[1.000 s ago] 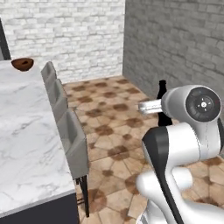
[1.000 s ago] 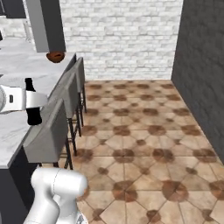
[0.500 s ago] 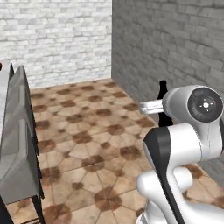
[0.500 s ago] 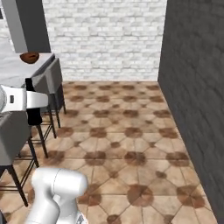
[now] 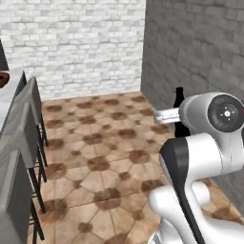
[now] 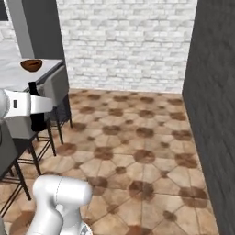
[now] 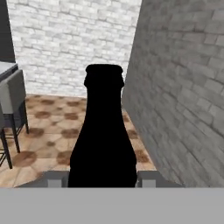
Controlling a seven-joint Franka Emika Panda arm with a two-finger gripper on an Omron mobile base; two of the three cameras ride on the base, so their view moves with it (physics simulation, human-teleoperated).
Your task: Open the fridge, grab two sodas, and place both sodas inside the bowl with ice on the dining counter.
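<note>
You're getting flat, even rendered light here, no obvious source and no glare. The white painted brick back wall (image 6: 124, 46) reads bright, the dark grey brick side wall (image 5: 195, 57) dim. The near-black cola-shaped bottle (image 7: 103, 135) is a pure silhouette with zero detail. Everything's soft and low-res.

The arm (image 5: 200, 157) was glossy white with rounded, bulging segments and a black band at one joint. Its big joint, just beside the grey wall (image 5: 200, 52), had a dark grey round cap (image 5: 226, 113) with small pale marks and tiny screws.
</note>
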